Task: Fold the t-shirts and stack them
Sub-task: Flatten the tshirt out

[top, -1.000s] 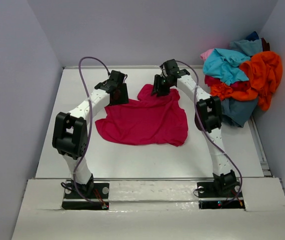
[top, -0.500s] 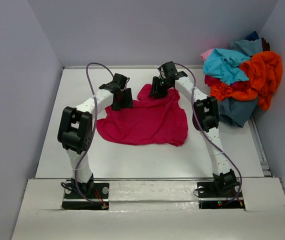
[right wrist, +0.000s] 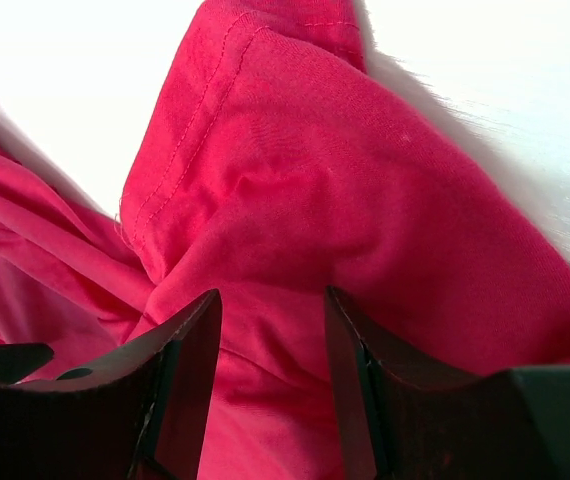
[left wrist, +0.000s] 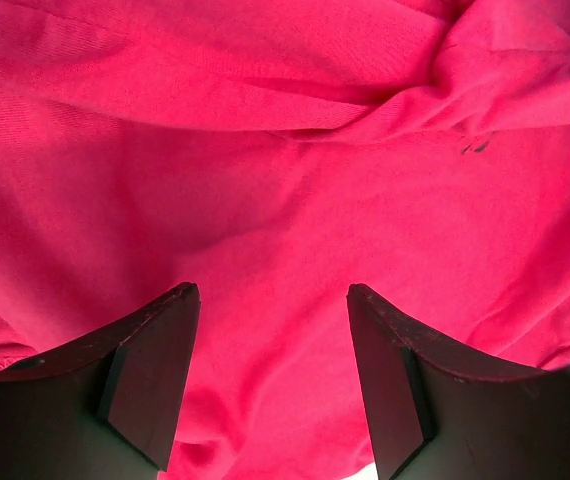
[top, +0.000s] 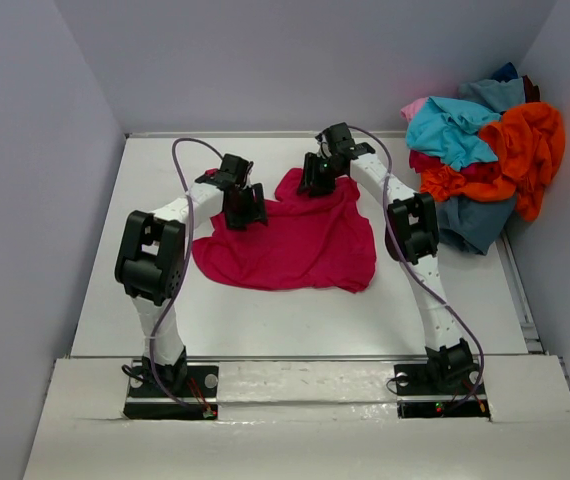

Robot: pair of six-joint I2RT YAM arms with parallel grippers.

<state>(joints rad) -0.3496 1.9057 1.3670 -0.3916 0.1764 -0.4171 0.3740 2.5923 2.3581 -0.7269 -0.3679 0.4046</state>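
Crimson t-shirt [top: 290,245] spread on the worktop [top: 145,300], worked at its far edge by both arms.

The shirt is laid crumpled at the middle of the worktop, apparently so that it can be flattened before folding. The left jaws are held wide apart just over its far left part, with nothing gripped, probably placed for a pinch. The right jaws are set partly apart at the raised far edge, a bunch of cloth between them; whether it is clamped cannot be told. The other t-shirts [top: 485,150] are heaped at the far right, well apart.
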